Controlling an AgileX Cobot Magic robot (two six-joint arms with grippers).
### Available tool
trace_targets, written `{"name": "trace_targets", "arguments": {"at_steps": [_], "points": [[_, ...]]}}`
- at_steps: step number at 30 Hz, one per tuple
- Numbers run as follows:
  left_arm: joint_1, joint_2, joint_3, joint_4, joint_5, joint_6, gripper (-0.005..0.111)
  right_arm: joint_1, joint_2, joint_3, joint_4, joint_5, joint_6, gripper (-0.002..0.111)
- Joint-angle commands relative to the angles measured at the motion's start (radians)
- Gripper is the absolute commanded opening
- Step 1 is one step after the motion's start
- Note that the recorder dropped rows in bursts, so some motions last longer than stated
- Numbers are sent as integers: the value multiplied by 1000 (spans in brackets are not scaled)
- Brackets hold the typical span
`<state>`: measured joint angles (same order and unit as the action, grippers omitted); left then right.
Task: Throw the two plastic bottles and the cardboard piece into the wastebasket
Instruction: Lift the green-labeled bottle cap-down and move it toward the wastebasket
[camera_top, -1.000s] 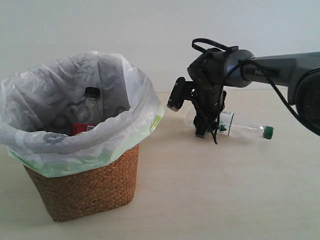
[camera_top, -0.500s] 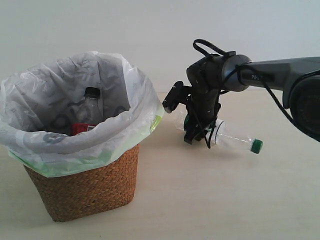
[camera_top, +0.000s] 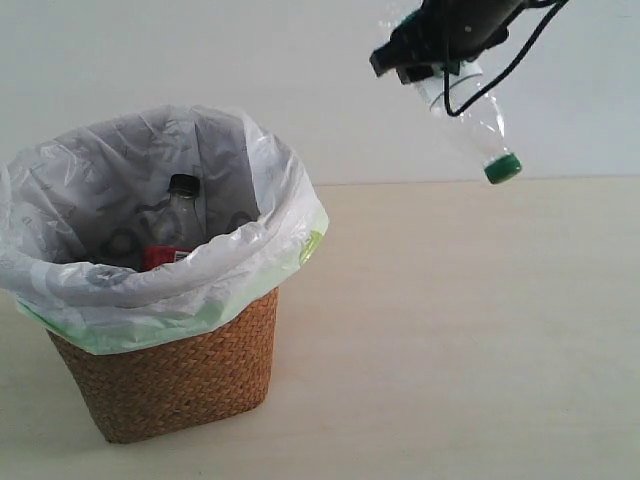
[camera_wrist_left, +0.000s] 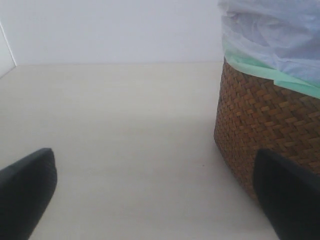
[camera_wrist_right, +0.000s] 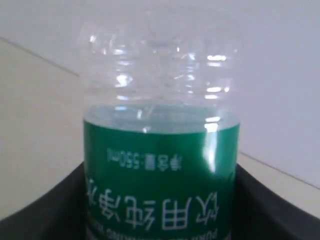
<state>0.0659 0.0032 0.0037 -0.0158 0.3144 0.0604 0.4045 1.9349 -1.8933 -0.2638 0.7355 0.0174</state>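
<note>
**Item 1.** Slim clear plastic bottle with green cap and green-and-white label (camera_top: 480, 125). The walls are showing ribbed, glinting transparent plastic. In the right wrist view the green label band is wrapping the whole girth, and its white print is reading upside down. The right claw (camera_top: 435, 60) is pinching the bottle around the labelled part, with a dark finger (camera_wrist_right: 272, 212) pressing on either side. The bottle is hanging in the air, well above the pale beige tabletop (camera_top: 450, 330). Its long axis is slanting. The base end is sitting up in the claw, and the green cap is pointing downward and outward, below the claw, on the side facing away from the basket.

**Item 2.** Brown woven wicker wastebasket (camera_top: 170, 370) lined with a crinkly white plastic bag. It is standing on the tabletop, well below the right claw and well apart from it. The bag's greenish edge is folding over the rim.

**Item 3.** Larger clear plastic bottle with black cap and red label (camera_top: 183, 205). It is standing roughly upright inside the wastebasket, cap uppermost, far from the right claw.

**Item 4.** Left claw (camera_wrist_left: 155, 172). Its two black fingers are spreading wide with nothing between them but bare tabletop. The wicker wall is rising just beside one finger.
</note>
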Motion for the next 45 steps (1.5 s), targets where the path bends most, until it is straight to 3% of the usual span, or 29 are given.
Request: {"name": "trace_targets", "arguments": {"at_steps": [1,7,13,16,21,27,36,41,45], "points": [[-6,-3,-4,-2,-8,-9,108,-3,-73,24,125,-64,19,0],[-6,-3,-4,-2,-8,-9,108,6,-205,303,178,-313,32,0],[-6,-3,-4,-2,-8,-9,108,4,-398,747,210,-860,90,0],[-6,-3,-4,-2,-8,-9,108,4,-467,880,210,-1030,89,0],[-6,-3,-4,-2,-8,-9,108,6,-508,897,210,-1037,122,0],[-6,-3,-4,-2,-8,-9,108,24,-537,897,197,-1167,243,0],[-6,-3,-4,-2,-8,-9,108,245,-537,814,150,-1244,248,0],[-6,-3,-4,-2,-8,-9,108,368,-537,737,126,-1267,369,0],[-6,-3,-4,-2,-8,-9,108,395,-537,718,98,-1253,357,0]]}}
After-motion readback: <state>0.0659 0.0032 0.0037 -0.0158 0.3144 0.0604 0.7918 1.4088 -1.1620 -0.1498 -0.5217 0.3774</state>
